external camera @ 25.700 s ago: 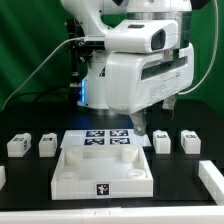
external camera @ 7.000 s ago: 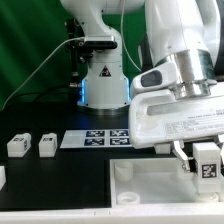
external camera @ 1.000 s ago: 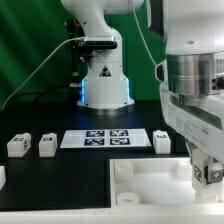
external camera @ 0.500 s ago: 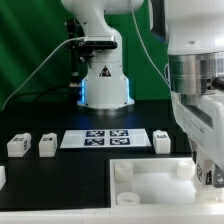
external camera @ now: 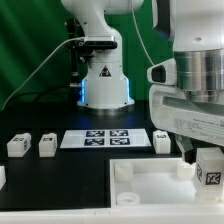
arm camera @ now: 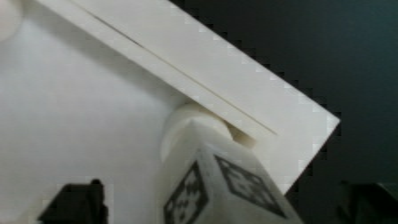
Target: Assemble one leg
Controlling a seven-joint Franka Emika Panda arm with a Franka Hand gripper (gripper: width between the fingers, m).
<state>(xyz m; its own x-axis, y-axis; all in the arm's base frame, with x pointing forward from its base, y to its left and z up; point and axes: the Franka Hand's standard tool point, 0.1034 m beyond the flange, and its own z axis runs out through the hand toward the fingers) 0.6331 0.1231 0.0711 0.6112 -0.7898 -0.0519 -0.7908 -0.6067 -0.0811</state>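
The exterior view takes in the whole scene: the black table, the arm's base at the far side, the marker board lying flat in the middle, and the big white panel at the near edge toward the exterior view's right. Three spare legs stand loose on the table: two side by side at the exterior view's left, and one just beyond the marker board's right end. The arm's bulky white wrist fills the upper right and hides most of the claw.

The leg being fitted shows at the panel's right near corner, directly under the wrist, with its black-and-white tag facing the camera. It looks upright there, its long axis running up and down, though its foot is hidden by the panel rim.

The wrist view gives what the outside camera cannot: a close look straight down the leg, its tagged face slanted across the frame and its rounded end set against the panel's corner, where two raised edges meet. Whether it is fully seated in the socket cannot be told. The two dark fingertips stand far apart, well clear of the leg on both sides, so the claw is wide and holds nothing.
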